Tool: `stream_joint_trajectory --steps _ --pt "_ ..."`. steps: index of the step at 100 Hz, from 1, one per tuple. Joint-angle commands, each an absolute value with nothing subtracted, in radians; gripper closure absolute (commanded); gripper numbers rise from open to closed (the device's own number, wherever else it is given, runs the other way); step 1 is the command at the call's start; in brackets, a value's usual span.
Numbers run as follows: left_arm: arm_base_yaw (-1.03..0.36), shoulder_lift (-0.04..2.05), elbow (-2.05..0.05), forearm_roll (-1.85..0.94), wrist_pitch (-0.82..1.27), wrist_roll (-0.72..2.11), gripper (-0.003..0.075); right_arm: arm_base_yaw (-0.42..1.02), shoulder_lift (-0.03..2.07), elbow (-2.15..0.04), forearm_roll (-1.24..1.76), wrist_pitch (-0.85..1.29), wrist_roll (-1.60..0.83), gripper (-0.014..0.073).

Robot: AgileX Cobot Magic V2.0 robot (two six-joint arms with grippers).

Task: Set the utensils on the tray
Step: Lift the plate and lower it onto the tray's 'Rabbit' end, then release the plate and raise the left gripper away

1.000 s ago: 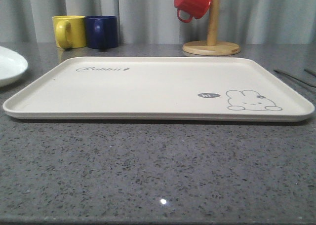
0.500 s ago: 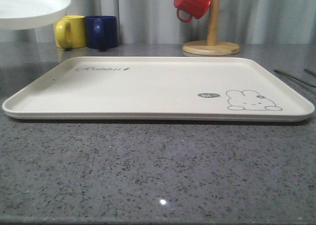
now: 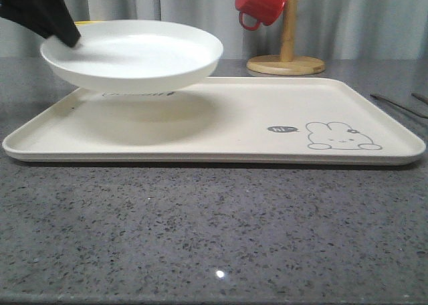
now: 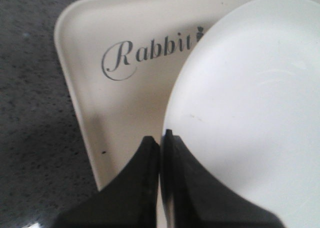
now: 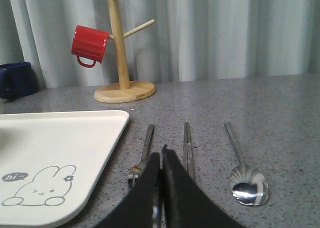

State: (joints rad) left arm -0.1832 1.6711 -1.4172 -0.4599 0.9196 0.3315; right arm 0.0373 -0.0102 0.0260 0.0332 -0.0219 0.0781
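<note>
Left tool (image 4: 161, 138) pinches plate (image 3: 134, 54) rim above tray (image 3: 221, 151); right tool (image 5: 161, 160) clenched, empty. We judge fork (image 5: 144, 153), chopsticks (image 5: 187, 148), spoon (image 5: 245, 183) thin, slippery (grip mid-handle).

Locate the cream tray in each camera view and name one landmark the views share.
Front view: the tray spans the table's middle, with the white plate held above its left part.
Left wrist view: its corner with the "Rabbit" script, under the plate.
Right wrist view: its rabbit-drawing corner, beside the fork.
Shared landmark: the rabbit drawing.
</note>
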Motion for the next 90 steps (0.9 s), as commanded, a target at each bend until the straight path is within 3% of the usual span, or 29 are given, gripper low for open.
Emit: stream_joint_trajectory --steps 1,60,67,90 --pt "-0.206 1.667 -1.450 -0.511 0.870 0.333 0.0738 0.031 -0.033 0.009 0.032 -0.106 0.069 0.0662" --pt "-0.210 1.752 -1.450 -0.531 0.867 0.333 0.0731 0.031 -0.033 0.009 0.032 -0.106 0.069 0.0662" --pt "-0.210 1.752 -1.450 -0.526 0.867 0.333 0.0687 0.031 -0.033 0.009 0.032 -0.106 0.069 0.0662" --pt "-0.210 1.752 -1.450 -0.510 0.859 0.333 0.0437 0.031 -0.033 0.009 0.032 -0.106 0.069 0.0662"
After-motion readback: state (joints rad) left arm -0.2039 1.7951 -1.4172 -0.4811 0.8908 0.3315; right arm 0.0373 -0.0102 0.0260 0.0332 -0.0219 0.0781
